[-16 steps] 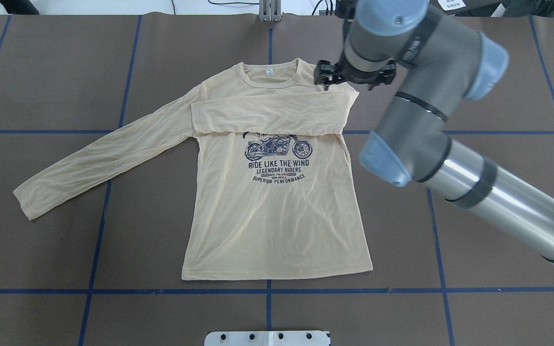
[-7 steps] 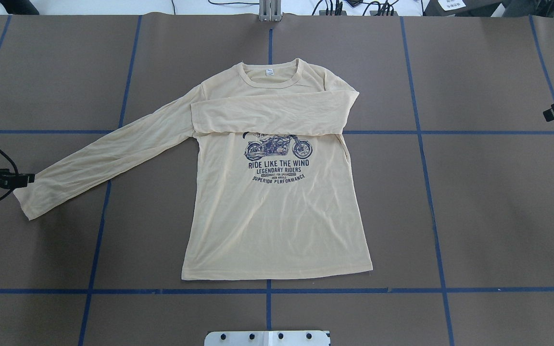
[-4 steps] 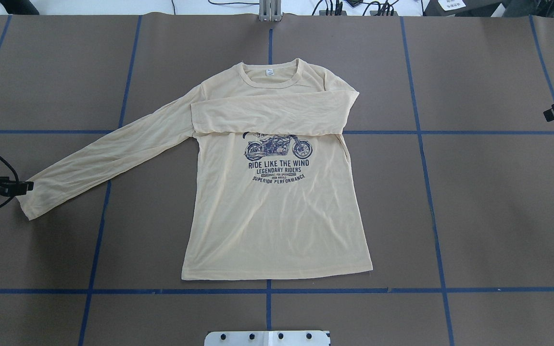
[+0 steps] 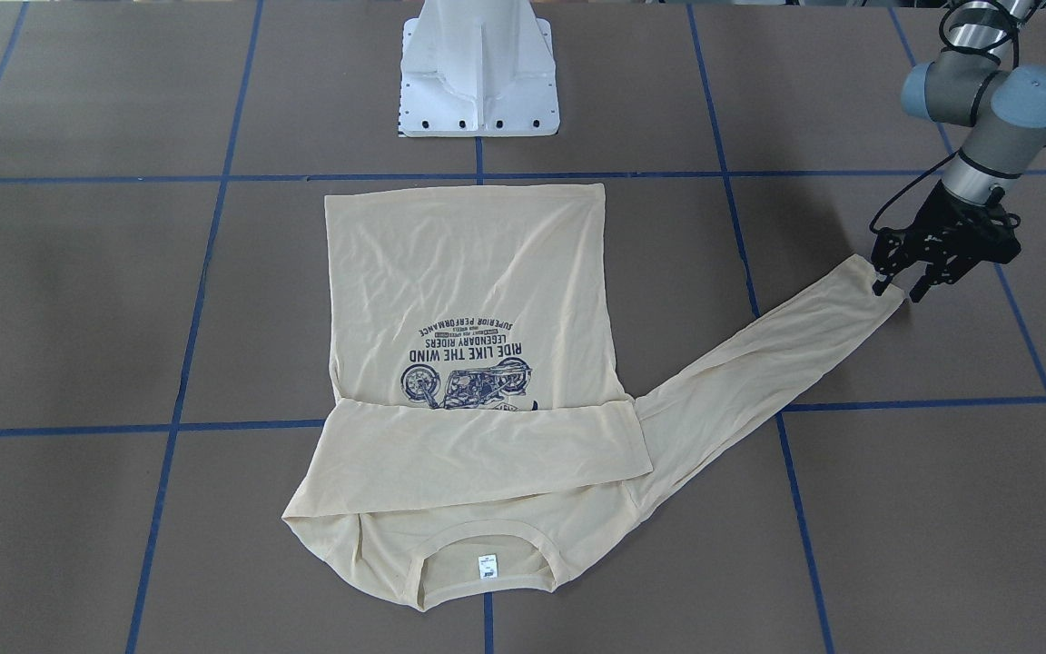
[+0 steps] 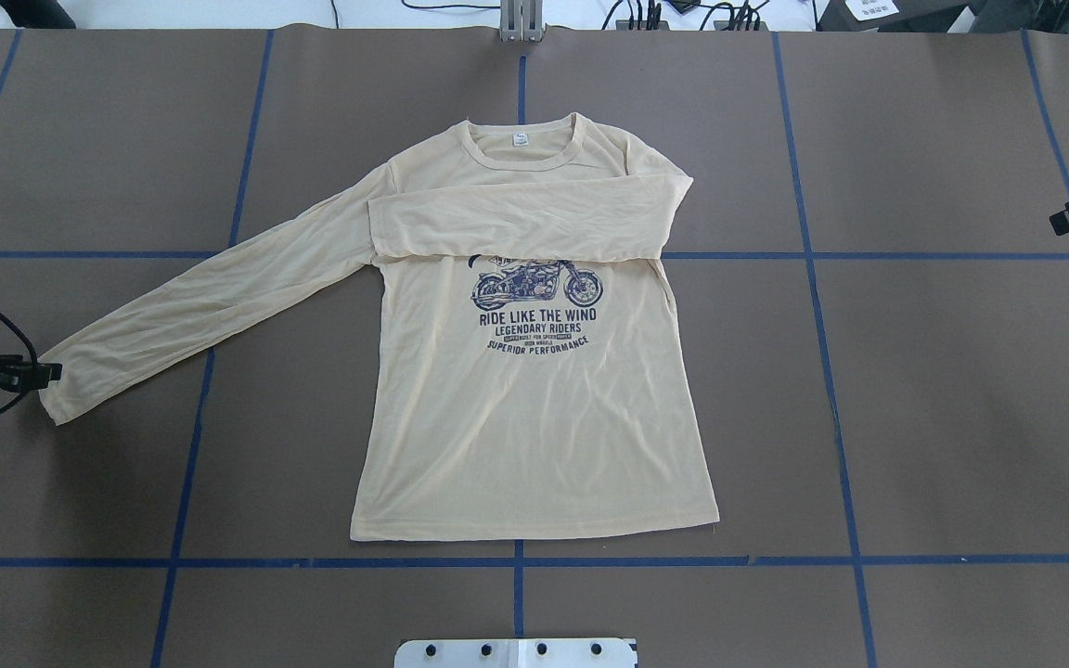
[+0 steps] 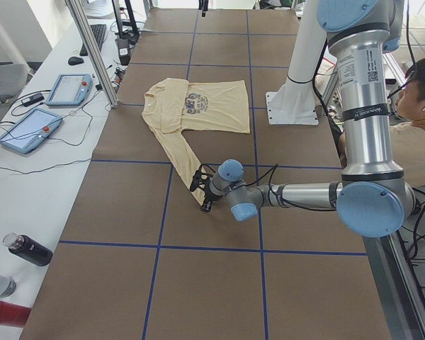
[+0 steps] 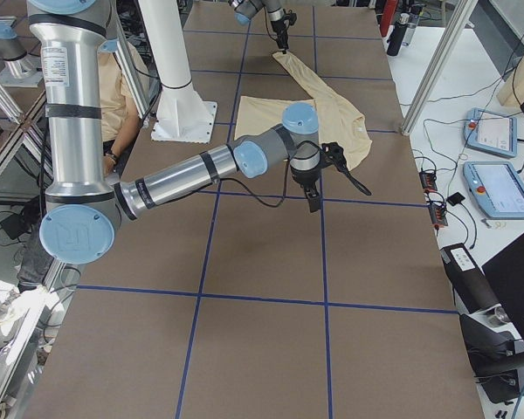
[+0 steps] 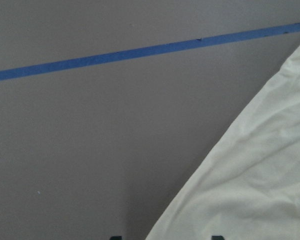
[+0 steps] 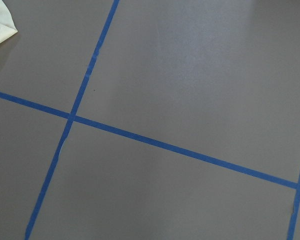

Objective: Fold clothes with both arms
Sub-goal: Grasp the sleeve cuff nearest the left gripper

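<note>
**Garment.** The pale cream-yellow long-sleeved T-shirt (image 5: pixel 534 417) lies flat, front up, at the middle of the brown paper-covered counter (image 5: pixel 961 417), which is gridded with blue tape. Its ribbed round collar (image 5: pixel 521 153) is at the far side from the robot and its hem at the near side. The navy motorcycle print (image 5: pixel 537 315) faces up, and its top edge is covered. One sleeve (image 5: pixel 516 218) is folded straight across the chest and lies on the body. The other sleeve (image 5: pixel 200 306) stretches out diagonally toward the robot's left, flat on the counter.

**Left arm.** The black left gripper (image 4: pixel 896 292) is low at the cuff end of the outstretched sleeve. Its fingers (image 4: pixel 877 286) are spread. One tip is over the cuff cloth and the other is over bare counter just beside it. The wrist view shows both tips apart, with nothing pinched.

**Right arm.** The black right gripper (image 7: pixel 341 200) hangs above bare counter on the robot's right, well apart from the shirt. In the right-end view its fingers stand spread and hold nothing.

**Surroundings.** A white pedestal base (image 4: pixel 479 68) stands just beyond the hem.
</note>
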Available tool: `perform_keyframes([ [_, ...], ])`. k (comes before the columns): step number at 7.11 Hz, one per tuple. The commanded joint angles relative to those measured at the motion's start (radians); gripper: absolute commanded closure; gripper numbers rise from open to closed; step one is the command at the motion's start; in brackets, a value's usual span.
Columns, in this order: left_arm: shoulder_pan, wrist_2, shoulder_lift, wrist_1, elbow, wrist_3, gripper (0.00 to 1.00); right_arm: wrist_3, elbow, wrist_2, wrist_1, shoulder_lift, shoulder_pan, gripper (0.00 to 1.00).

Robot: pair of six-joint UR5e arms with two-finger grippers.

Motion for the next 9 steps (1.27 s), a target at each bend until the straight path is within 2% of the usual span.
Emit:
perform_keyframes([
  [1, 0.001, 0.001, 0.0, -0.001, 0.003, 0.0, 0.47, 0.0, -0.001, 0.001, 0.001, 0.003, 0.0, 0.0],
  [3, 0.001, 0.001, 0.0, -0.002, 0.003, 0.0, 0.7, 0.0, -0.001, 0.0, 0.001, 0.004, 0.0, 0.0],
  [5, 0.0, -0.001, 0.0, -0.002, 0.0, 0.0, 1.0, 0.0, -0.001, 0.001, 0.001, 0.006, 0.0, 0.0],
  [7, -0.007, -0.016, 0.0, -0.001, -0.029, 0.009, 1.0, 0.002, -0.001, 0.001, -0.001, 0.006, 0.0, 0.0],
  [8, -0.017, -0.069, 0.003, 0.024, -0.082, 0.009, 1.0, 0.002, -0.001, 0.001, 0.001, 0.006, -0.001, 0.0],
  [9, -0.039, -0.125, -0.006, 0.1, -0.14, 0.011, 1.0, 0.002, -0.001, 0.001, 0.001, 0.004, 0.0, 0.0],
])
